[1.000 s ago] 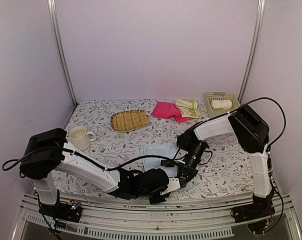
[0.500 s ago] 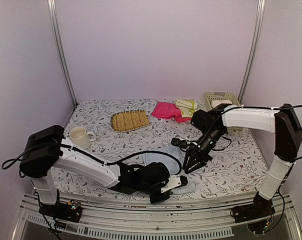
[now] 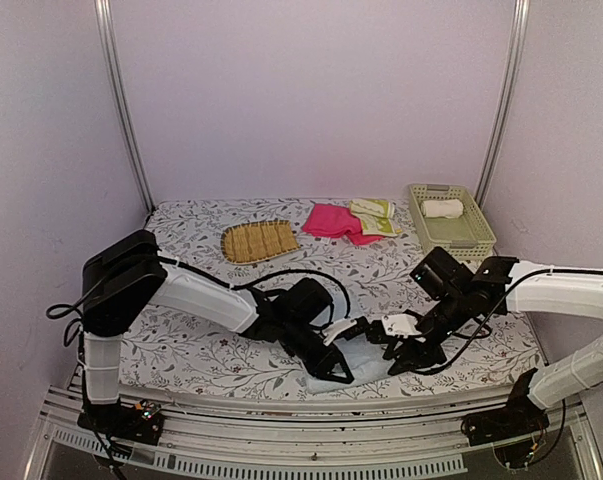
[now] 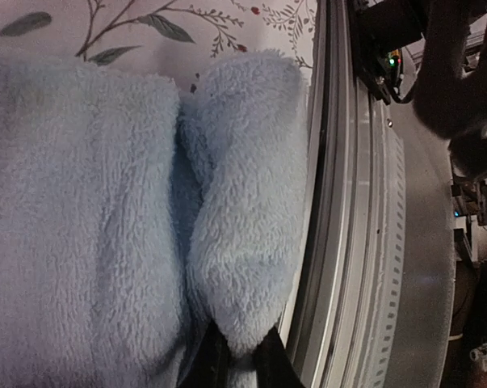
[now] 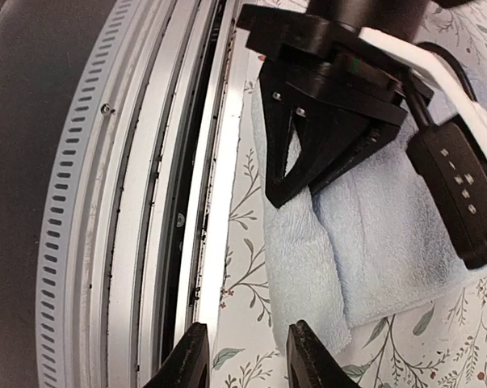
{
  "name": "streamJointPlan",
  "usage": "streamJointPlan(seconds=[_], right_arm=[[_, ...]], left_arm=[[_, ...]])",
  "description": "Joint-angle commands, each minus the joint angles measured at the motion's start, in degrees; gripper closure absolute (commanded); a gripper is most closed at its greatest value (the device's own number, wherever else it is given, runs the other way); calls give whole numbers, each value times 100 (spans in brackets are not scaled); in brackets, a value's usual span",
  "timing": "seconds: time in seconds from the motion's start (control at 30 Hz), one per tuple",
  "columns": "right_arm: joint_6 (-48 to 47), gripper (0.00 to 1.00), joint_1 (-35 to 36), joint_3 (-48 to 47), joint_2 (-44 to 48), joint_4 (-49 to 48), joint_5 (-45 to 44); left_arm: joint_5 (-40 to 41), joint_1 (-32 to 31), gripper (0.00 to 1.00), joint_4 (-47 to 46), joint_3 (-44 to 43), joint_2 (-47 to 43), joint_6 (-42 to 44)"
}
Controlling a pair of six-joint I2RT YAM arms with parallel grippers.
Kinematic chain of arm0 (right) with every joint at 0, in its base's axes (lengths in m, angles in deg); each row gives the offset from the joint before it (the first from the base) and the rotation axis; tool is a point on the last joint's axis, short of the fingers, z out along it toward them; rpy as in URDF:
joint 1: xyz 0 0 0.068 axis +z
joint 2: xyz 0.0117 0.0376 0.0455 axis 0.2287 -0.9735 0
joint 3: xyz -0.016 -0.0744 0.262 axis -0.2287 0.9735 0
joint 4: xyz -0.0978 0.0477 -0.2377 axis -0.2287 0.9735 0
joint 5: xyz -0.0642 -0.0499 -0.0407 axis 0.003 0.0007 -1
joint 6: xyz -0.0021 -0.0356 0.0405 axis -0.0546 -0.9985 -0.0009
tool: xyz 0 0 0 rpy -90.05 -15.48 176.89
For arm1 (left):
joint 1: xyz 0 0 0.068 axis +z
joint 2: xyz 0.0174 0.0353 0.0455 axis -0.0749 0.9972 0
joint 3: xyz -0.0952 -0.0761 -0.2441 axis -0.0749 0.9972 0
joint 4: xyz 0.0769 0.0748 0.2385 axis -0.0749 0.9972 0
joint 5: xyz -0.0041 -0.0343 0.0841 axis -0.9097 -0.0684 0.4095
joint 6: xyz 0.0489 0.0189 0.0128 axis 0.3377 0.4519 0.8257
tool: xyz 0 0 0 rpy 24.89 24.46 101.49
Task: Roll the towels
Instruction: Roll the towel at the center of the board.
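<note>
Grip: left end effector (image 4: 241, 361) clenched on light blue towel (image 4: 81, 226) fold | right end effector (image 5: 245, 360) released, empty

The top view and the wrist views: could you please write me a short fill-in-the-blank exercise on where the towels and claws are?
The left claw is shut on the light blue towel; the right claw stands ___.
The rolled white towel lies in the green ___.
The pink towel lies between the yellow-green towel and the woven ___.
Missing words: open; basket; mat.
</note>
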Motion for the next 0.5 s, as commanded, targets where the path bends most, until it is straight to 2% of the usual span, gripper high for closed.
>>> streamJointPlan(seconds=[0.0, 0.2, 0.47], right_arm=[[190, 63, 776, 334, -124, -1068, -1342], [191, 61, 1377, 461, -640, -1793, -2243], [120, 59, 1762, 550, -1199, -2153, -2488]], left_arm=[[-1182, 75, 100, 232, -255, 509, -616], [-1232, 207, 100, 4, -93, 623, -1043], [-1175, 298, 100, -1003, 565, 329, -1958]])
